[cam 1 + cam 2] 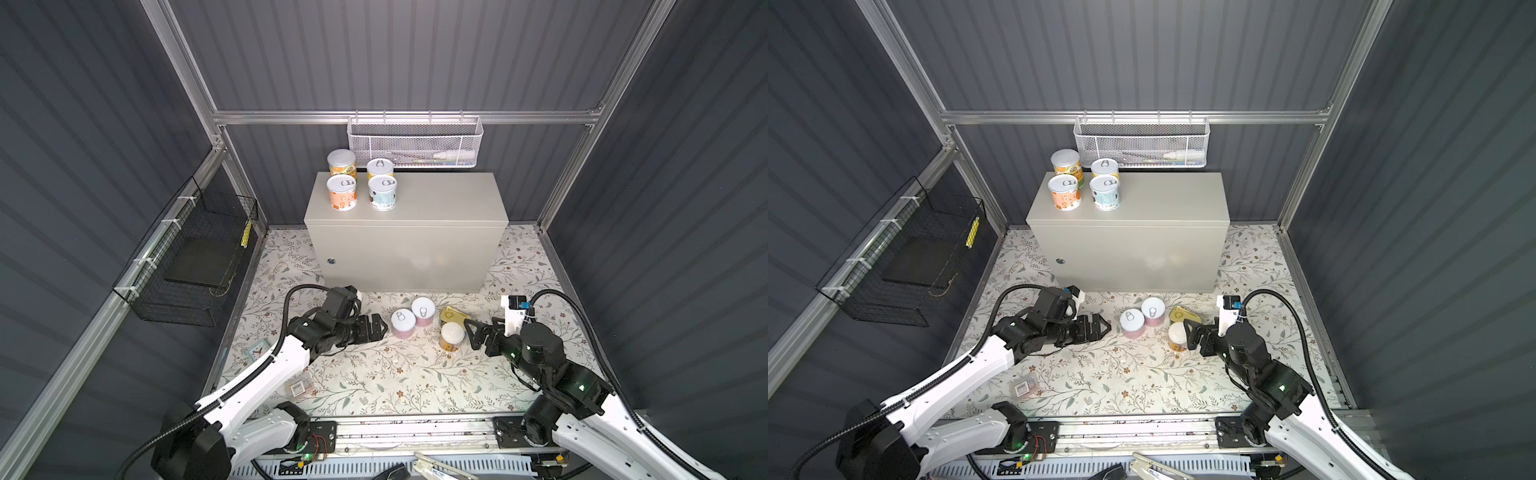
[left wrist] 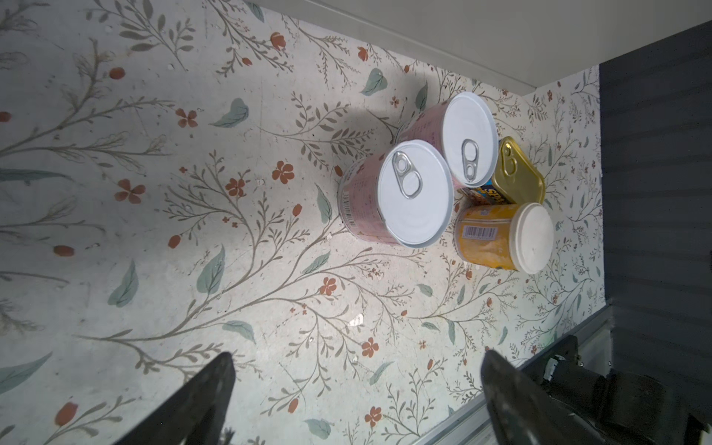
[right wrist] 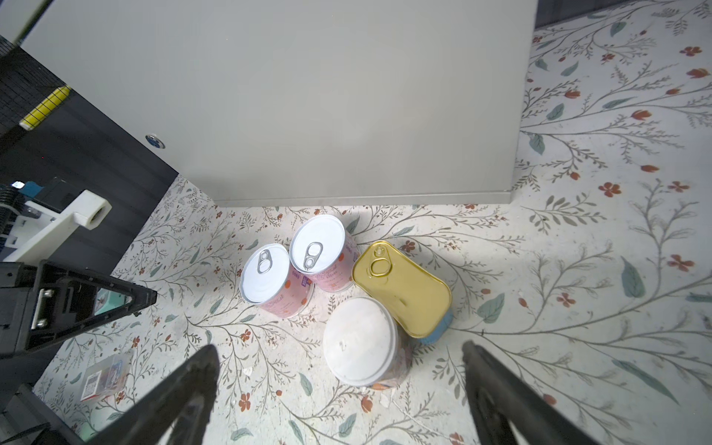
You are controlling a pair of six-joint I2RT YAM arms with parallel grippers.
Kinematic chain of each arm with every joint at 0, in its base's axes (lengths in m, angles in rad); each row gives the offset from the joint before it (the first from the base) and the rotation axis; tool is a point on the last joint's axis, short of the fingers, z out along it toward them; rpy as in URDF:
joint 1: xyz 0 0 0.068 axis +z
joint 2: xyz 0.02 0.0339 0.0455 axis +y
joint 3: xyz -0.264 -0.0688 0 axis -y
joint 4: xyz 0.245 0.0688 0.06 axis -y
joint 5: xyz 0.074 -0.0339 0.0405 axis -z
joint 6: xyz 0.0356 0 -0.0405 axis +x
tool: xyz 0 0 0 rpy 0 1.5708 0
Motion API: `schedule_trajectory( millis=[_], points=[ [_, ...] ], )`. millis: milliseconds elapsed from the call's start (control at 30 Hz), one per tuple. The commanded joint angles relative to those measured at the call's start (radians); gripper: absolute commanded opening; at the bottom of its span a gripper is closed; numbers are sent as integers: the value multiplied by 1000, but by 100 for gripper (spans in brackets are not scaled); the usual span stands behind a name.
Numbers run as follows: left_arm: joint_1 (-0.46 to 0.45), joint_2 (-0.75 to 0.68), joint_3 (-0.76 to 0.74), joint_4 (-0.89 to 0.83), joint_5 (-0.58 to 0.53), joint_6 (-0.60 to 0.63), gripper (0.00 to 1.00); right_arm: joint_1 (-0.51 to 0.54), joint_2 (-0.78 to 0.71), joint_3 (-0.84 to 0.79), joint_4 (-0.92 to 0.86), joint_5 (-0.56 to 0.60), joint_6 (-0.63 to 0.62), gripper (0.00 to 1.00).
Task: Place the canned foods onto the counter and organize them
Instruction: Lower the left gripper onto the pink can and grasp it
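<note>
Off to the outer side of my left claw, a black wire basket (image 1: 187, 257) hangs on the wall, and a clear barcode packet (image 1: 301, 388) lies on the floral mat (image 1: 395, 382) back beside that arm. The left claw (image 1: 381, 328) sits low over the mat, fingers spread wide with nothing between them. Well beyond and above it stands the beige counter (image 1: 436, 199). On the end of its top nearest this claw I see four upright cans in a tight square: a white-lidded orange can (image 1: 342, 163), a yellow pull-tab can (image 1: 380, 168), a peach can (image 1: 342, 192) and a blue can (image 1: 382, 192). Just ahead of the left fingertips a pink can (image 1: 403, 324) stands on the mat, touching a second pink can (image 1: 423, 311) set nearer the counter. Past those, closer to my right claw, are a gold rectangular tin (image 1: 453, 314) and, just beside it, a yellow can with a plain white lid (image 1: 452, 336). The right claw (image 1: 469, 334) is also spread and empty, its gap facing that yellow can. No fingertip touches it.
</note>
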Motion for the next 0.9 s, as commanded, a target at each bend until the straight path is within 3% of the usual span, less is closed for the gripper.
schedule_trajectory(
  millis=[0, 333, 867],
  points=[
    [-37, 66, 70, 25, -21, 8, 100, 0, -25, -26, 1, -3, 14, 99],
    [-128, 291, 190, 72, -51, 31, 100, -1, -98, -61, -41, 1, 48, 99],
    [-185, 455, 276, 120, -86, 37, 100, -2, -170, -64, -178, 23, 92, 99]
  ],
)
